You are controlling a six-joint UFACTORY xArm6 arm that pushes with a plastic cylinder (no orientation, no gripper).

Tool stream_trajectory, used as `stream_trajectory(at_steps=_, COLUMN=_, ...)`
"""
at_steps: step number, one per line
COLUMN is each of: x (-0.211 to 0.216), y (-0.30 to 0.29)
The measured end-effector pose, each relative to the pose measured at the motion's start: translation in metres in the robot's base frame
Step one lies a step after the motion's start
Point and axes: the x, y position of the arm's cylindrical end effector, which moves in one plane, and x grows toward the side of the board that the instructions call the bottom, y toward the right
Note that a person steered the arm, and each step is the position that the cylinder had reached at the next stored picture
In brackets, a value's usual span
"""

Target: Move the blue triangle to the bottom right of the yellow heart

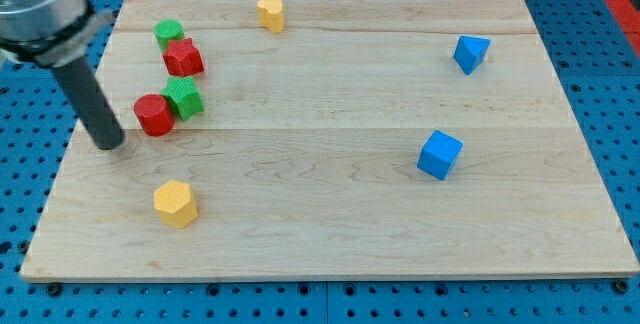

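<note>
My tip (110, 147) beside red cylinder (153, 115) — contact unclear, arm top cropped

My tip (109, 146) stands at the board's left, a red cylinder (153, 115) just to its right. Behind that crowd a green star (184, 97), red star (183, 58) and green cylinder (169, 33). The wide middle lies open.

Blue perforated surface (600, 84) around wooden board (330, 194).
</note>
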Motion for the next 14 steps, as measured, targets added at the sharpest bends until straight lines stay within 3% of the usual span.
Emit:
stream_trajectory(at_steps=2, x=-0.036, y=0.04)
stream_trajectory(at_steps=4, x=0.001, y=0.08)
stream_trajectory(at_steps=6, x=-0.03, y=0.108)
stream_trajectory(at_steps=7, x=-0.032, y=0.196)
stream_trajectory(at_steps=8, x=-0.083, y=0.263)
stream_trajectory(at_steps=9, x=-0.095, y=0.363)
stream_trajectory(at_steps=10, x=-0.045, y=0.453)
stream_trajectory(at_steps=11, x=-0.078, y=0.494)
stream_trajectory(at_steps=12, x=-0.129, y=0.419)
stream_trajectory(at_steps=13, x=-0.15, y=0.339)
stream_trajectory(at_steps=14, x=-0.137, y=0.367)
